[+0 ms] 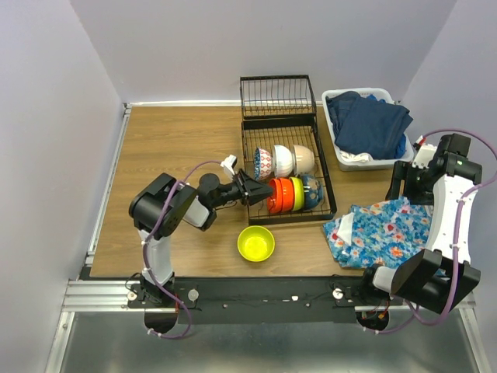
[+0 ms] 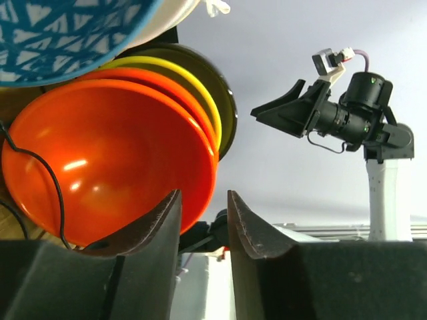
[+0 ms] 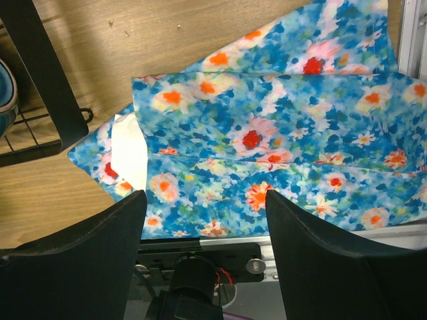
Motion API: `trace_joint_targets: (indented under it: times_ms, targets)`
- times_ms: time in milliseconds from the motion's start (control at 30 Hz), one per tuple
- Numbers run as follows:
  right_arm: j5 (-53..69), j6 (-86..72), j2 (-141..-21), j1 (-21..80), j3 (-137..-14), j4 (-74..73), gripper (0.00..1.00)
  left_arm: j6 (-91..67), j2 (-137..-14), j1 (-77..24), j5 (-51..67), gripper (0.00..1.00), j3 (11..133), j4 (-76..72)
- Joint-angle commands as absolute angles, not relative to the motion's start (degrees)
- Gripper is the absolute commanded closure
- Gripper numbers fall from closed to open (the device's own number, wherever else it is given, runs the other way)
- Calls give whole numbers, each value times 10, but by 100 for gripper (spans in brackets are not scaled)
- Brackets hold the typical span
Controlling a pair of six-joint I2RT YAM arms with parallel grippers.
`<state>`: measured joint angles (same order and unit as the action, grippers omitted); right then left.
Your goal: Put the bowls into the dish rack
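Observation:
The black wire dish rack [image 1: 277, 95] stands at the back middle of the table. In its slotted section stand a red-blue patterned bowl [image 1: 263, 163], a white bowl [image 1: 282, 161] and a cream bowl [image 1: 304, 158]. In front of them stand two orange bowls [image 1: 279, 196], a yellow-green one [image 1: 297, 194] and a blue one [image 1: 311, 190]. A lime green bowl [image 1: 255, 243] sits on the table in front of the rack. My left gripper [image 1: 260, 190] is at the nearest orange bowl [image 2: 107, 160]; its jaws [image 2: 203, 193] stand slightly open with nothing between them. My right gripper [image 3: 207, 197] hangs open above a floral cloth [image 3: 267, 133].
A white tub [image 1: 361, 164] holding dark blue clothes stands right of the rack. The floral cloth [image 1: 380, 229] lies on the table at front right. The rack's front corner [image 3: 40, 73] is close to the cloth. Grey walls enclose the wooden table [image 1: 178, 148].

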<state>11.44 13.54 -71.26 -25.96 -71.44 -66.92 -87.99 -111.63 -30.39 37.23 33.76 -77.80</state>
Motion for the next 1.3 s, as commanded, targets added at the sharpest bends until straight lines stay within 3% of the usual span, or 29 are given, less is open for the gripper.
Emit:
trace_joint_targets:
  times_ms: [0,300,400,533,667,833,1033,1267]
  targets:
    - [119,136,-716,-258,-711,-657,20,-794,-1060,-293,405,56,325,-806]
    - [139,136,-727,-258,-728,-649,20,-666,-956,-251,475,52,324,-584]
    - [158,128,-729,-258,-737,-639,20,-520,-884,-233,516,52,352,-425]
    - [189,127,-726,-258,-742,-621,20,-156,-766,-242,518,51,424,-60]
    - [219,148,-717,-258,-728,-595,20,318,-690,-277,518,45,503,243]
    - [260,184,-699,-258,-701,-577,20,625,-686,-337,450,35,577,558]
    - [305,179,-661,-258,-659,-542,20,631,-689,-462,289,33,531,557]
    - [327,150,-641,-258,-645,-504,20,521,-704,-546,217,33,493,434]
